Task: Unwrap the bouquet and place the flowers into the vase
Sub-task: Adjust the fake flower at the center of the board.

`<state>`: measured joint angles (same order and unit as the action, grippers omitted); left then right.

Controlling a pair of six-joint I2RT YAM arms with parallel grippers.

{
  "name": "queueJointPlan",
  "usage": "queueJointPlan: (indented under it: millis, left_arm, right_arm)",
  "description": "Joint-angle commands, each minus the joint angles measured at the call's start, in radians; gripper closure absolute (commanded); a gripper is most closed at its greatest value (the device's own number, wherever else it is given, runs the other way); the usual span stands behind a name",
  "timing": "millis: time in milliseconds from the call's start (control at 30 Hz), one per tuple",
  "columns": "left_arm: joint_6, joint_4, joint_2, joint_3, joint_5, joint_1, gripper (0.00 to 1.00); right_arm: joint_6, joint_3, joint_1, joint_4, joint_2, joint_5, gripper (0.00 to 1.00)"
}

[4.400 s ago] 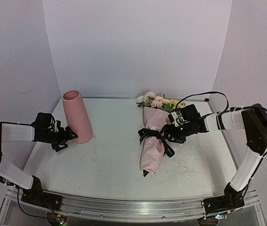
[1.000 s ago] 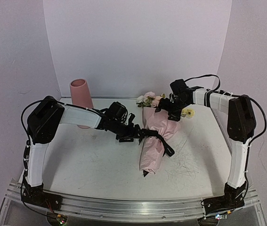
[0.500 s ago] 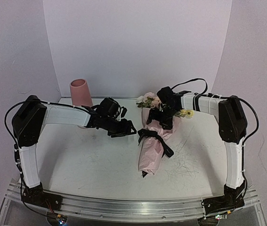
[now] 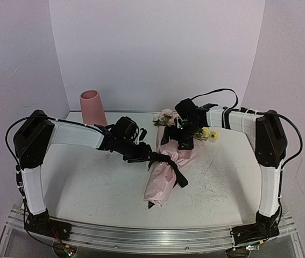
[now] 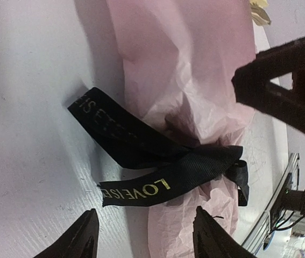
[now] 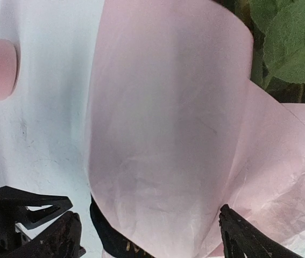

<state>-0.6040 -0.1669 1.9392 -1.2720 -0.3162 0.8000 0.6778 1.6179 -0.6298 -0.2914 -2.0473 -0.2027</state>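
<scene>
The bouquet (image 4: 163, 177) has swung its foot toward 7 o'clock; my left pincer (image 5: 147, 239) gapes before the black ribbon (image 5: 136, 192) (gripping nothing), right pincer (image 6: 149, 236) spread wide over pink paper (image 6: 157, 123)

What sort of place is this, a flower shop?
Probably a robot lab test booth, not a shop: white-and-black robot arms, left and right, bolted to a metal rail, plain white backdrop walls around a scuffed white table, with just a tall pink vase and a pink-paper-wrapped bouquet.
</scene>
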Motion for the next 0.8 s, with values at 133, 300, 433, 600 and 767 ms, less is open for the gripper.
queueJointPlan:
  millis: [133, 300, 433, 600, 767]
  left_arm:
    - [0.019, 0.018, -0.014, -0.036, -0.015, 0.012, 0.45]
    - [0.023, 0.018, -0.003, -0.044, -0.029, 0.012, 0.46]
    - [0.034, 0.018, 0.014, -0.049, -0.082, 0.012, 0.47]
    - [0.036, 0.017, 0.000, -0.018, -0.118, 0.016, 0.59]
    - [0.029, 0.016, -0.051, 0.055, -0.096, 0.017, 0.60]
  right_arm:
    - [-0.080, -0.120, 0.003, 0.004, 0.205, -0.014, 0.09]
    - [-0.100, -0.242, 0.004, 0.015, 0.297, 0.007, 0.08]
    - [-0.090, -0.343, 0.004, 0.016, 0.361, 0.049, 0.08]
    - [-0.031, -0.426, 0.024, 0.003, 0.421, 0.163, 0.15]
    - [-0.001, -0.474, 0.083, 0.003, 0.438, 0.162, 0.25]
